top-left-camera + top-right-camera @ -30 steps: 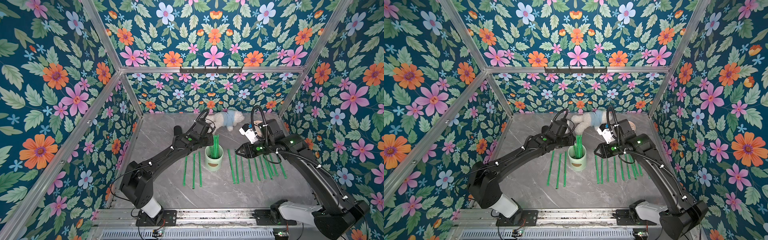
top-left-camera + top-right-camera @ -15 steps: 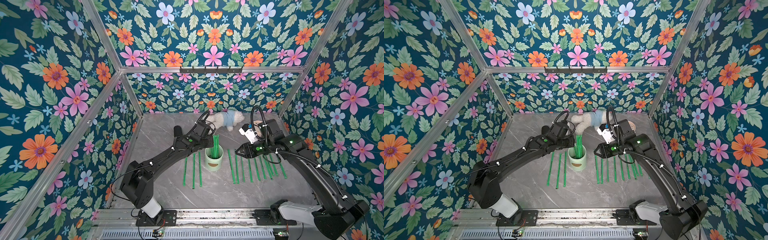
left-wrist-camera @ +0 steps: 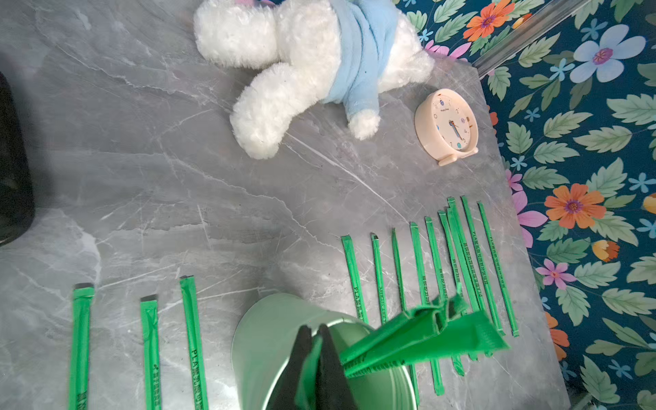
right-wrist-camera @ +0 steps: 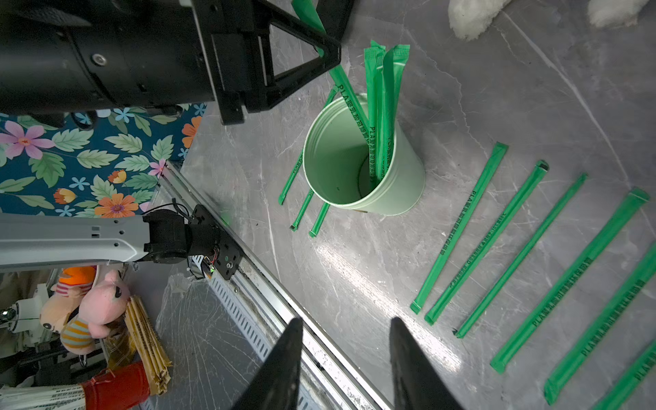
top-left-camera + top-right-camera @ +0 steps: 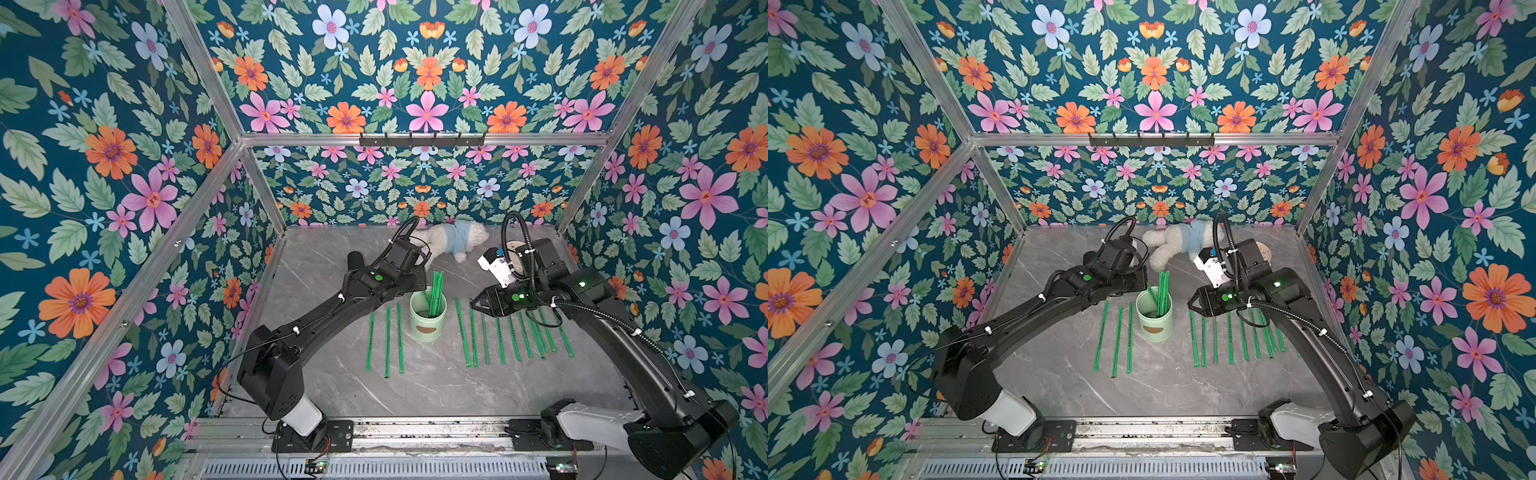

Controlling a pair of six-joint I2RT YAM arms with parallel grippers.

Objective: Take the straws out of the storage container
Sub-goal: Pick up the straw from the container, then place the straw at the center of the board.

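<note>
The left pincer (image 3: 315,330) is pinching one thin bright-green printed straw (image 4: 349,103) (right pincer (image 4: 346,321) hanging spread, empty), and a slanted pull is risking toppling the pale mint-green cylindrical tin (image 5: 428,328) toward nine o'clock.

straws (image 4: 458,227): each has "PLA" in dark caps near one end, then a row of dark chars, too fine to read.
Where read: on those lying flat on the bench (image 4: 532,88) either side of the storage container (image 4: 401,184), and on one leaning out over its rim.
Container side: brown oval mark (image 5: 426,329), no letters legible.
clock (image 3: 446,126), behind container twd back wall: digits round the dial and a tiny line of print on the face, both too small to read w/ certainty.
paper sleeves (image 4: 145,333), off the bench edge, well away from container: dark print, illeg.
</note>
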